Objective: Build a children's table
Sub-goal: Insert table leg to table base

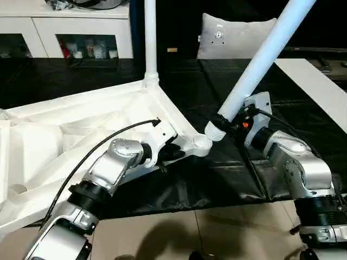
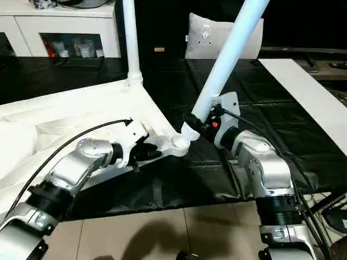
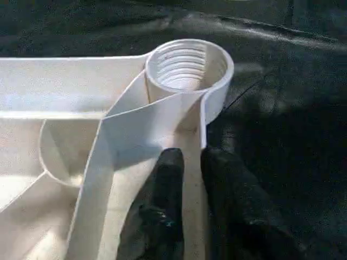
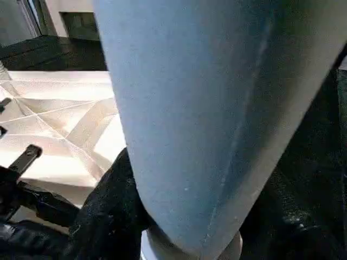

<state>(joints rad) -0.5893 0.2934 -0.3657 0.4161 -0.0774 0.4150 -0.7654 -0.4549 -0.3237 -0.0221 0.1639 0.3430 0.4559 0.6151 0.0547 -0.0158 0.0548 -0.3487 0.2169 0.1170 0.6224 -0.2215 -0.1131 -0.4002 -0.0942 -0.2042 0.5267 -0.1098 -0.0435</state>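
White leg (image 1: 260,65) cut off up top, right hand (image 1: 225,123) gripping.

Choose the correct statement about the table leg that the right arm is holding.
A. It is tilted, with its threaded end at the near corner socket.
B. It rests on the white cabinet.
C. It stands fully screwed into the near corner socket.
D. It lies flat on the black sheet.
A: the leg leans in the right gripper, its threaded end at the rim of the near corner socket.
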